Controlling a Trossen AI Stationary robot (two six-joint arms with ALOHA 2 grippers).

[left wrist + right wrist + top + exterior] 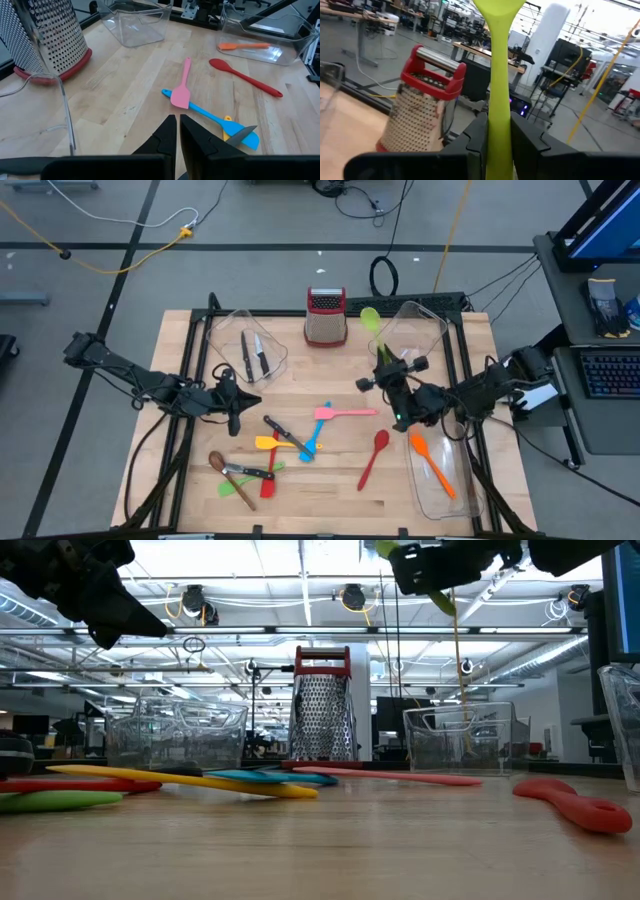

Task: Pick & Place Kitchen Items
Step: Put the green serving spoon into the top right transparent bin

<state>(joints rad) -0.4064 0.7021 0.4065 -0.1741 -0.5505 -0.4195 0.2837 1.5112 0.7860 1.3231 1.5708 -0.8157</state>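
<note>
My right gripper [384, 358] hangs above the table's far right part, shut on a light green utensil [498, 75]. The utensil's head [370, 318] points toward the far edge, beside the grater. My left gripper [177, 121] waits shut and holds nothing, above the table's left part [245, 400]. On the wood lie a pink spatula [342, 412], a red spoon [375, 455], a blue spatula [314, 436], a yellow spatula [270, 443], a black-handled knife [284, 430], a brown spoon [218, 462] and a green spatula [238, 492]. My right gripper pinches the green utensil's handle [499, 131] between its two fingers. The fingers reach out level toward the table's far edge, and the handle runs along them and out past their tips. The utensil is lifted clear of the table, head farthest out.
A metal box grater [325, 315] with a red top stands at the far edge. Clear bins stand at the far left [228, 330], holding two knives [252, 355], at the far right [425, 320], and at the near right [455, 490], holding an orange spatula [432, 465].
</note>
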